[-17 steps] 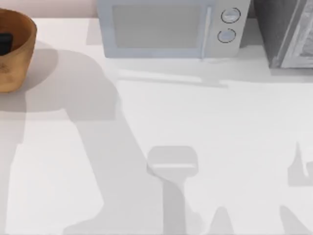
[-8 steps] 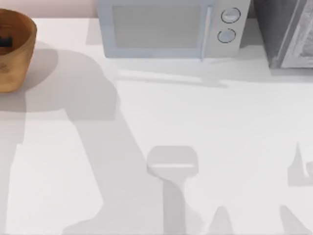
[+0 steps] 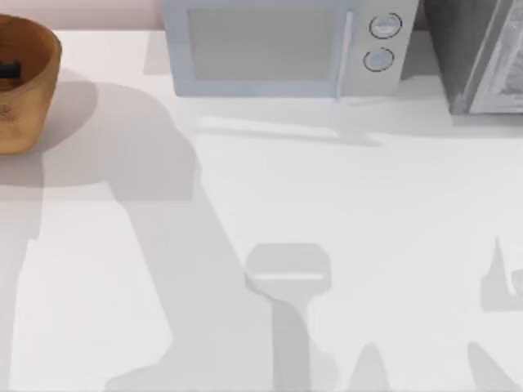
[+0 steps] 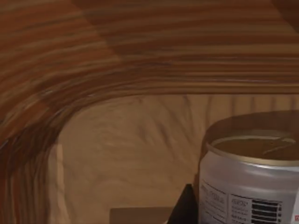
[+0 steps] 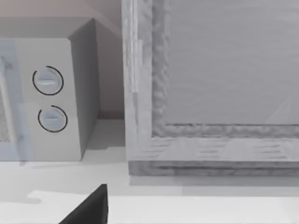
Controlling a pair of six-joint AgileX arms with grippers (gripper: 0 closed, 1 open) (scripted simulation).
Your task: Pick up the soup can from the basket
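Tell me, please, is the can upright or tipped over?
Upright: the can stands in the basket, round top level and facing up.

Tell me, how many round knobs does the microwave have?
2. Both sit on the microwave's right-hand panel, stacked: the upper knob near the top corner, the lower knob just beneath it. The right wrist view shows the same pair.
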